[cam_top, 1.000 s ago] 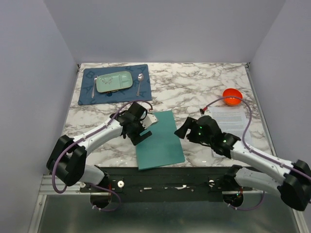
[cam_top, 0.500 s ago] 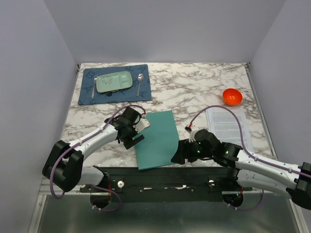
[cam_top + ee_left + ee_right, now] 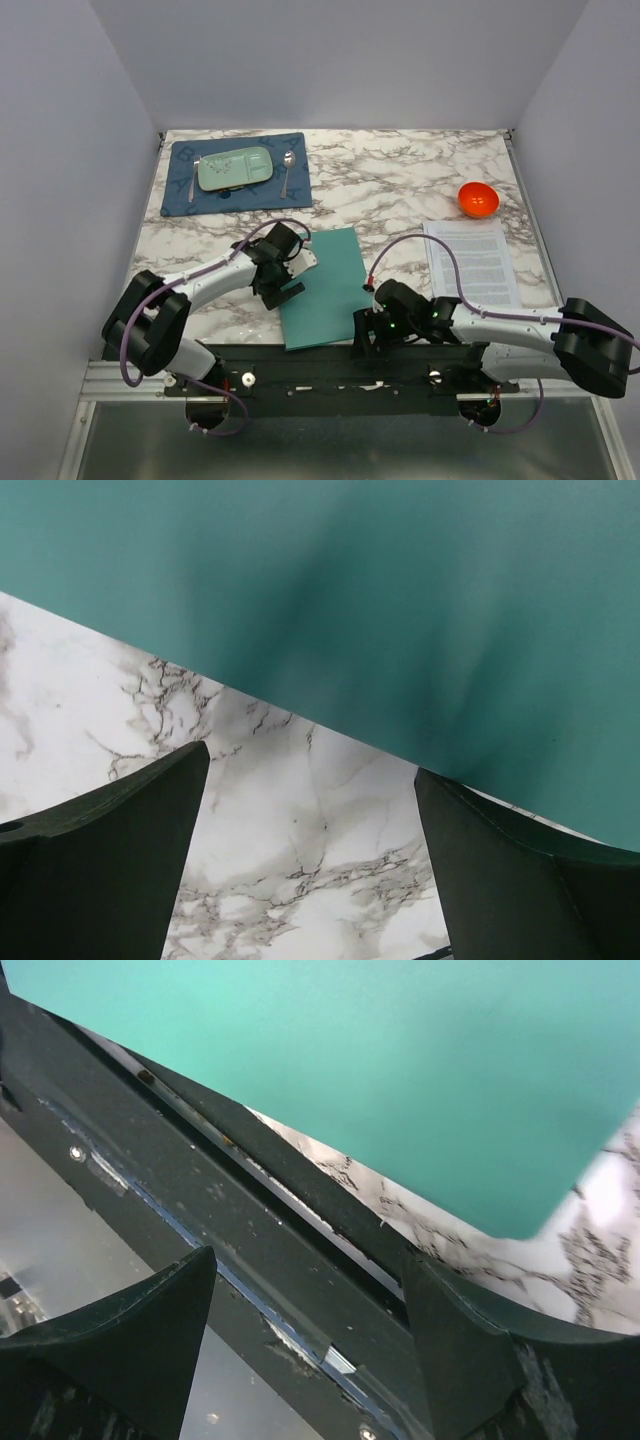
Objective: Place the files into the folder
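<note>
Marble table (image 3: 400,185): dark blue placemat (image 3: 180,200) at far left corner, carrying pale green tray (image 3: 233,168), fork (image 3: 195,178) left of tray, spoon (image 3: 287,172) right of it. Orange bowl (image 3: 478,199) near right edge, well apart.

A robot lab's test cell, by the look of it: plain pale walls (image 3: 70,130) box in a marble-print table (image 3: 400,180), and two robot arms (image 3: 205,287) are bolted to a dark rail (image 3: 320,362) at six o'clock. Staged props lie about: a blue placemat (image 3: 180,195) at eleven o'clock, an orange bowl (image 3: 478,199) at two.
</note>
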`<state>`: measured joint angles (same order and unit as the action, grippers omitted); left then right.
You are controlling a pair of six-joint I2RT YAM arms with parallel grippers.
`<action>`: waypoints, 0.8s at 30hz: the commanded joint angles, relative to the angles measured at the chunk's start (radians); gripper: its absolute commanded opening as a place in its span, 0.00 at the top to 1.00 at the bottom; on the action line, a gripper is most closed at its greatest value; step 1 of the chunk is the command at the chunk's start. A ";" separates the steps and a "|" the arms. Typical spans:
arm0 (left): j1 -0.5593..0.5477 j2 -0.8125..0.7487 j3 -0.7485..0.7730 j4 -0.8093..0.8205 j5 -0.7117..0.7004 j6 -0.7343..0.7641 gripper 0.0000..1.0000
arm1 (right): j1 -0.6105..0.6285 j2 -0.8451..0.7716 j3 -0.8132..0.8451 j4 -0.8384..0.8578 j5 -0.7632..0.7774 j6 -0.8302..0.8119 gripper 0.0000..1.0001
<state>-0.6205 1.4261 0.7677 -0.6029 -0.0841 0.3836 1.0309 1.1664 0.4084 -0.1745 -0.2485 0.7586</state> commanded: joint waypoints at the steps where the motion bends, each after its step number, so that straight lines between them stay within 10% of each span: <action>1: -0.031 0.042 0.036 0.002 0.047 -0.032 0.01 | 0.001 0.059 0.020 0.052 0.136 0.033 0.17; 24: -0.036 0.235 0.214 0.034 0.010 -0.037 0.01 | -0.034 -0.007 0.075 0.058 0.109 -0.024 0.14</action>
<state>-0.6567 1.6424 0.9821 -0.5919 -0.0673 0.3641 1.0119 1.1801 0.4576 -0.1562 -0.2146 0.7681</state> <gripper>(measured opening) 0.988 0.857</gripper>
